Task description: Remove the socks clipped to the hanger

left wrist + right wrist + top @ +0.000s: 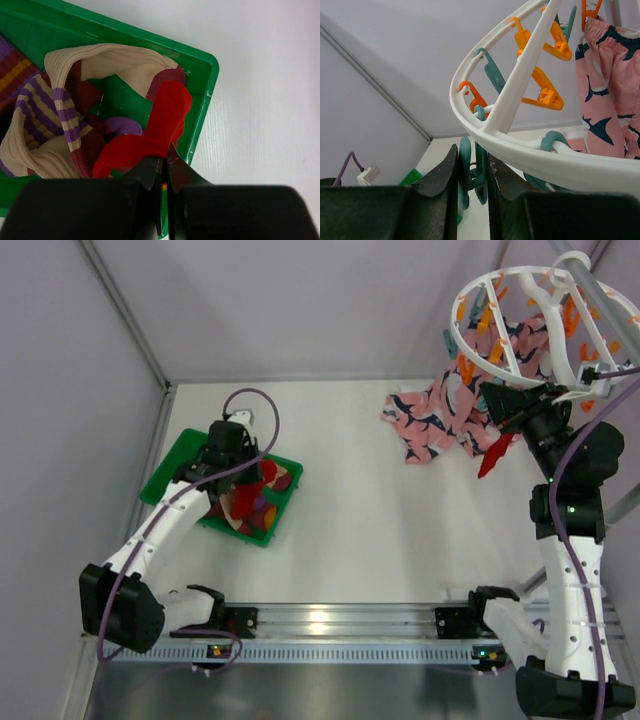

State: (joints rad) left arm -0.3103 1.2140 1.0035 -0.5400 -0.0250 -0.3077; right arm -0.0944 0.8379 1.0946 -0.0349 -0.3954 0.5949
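No writing, label, brand or number can be read in any view. The pink fabric cloth point(425, 430) bears only navy and white printed shapes, possibly sharks. The round white plastic drying hanger point(570, 165) and the green plastic tray point(202, 95) look unmarked.
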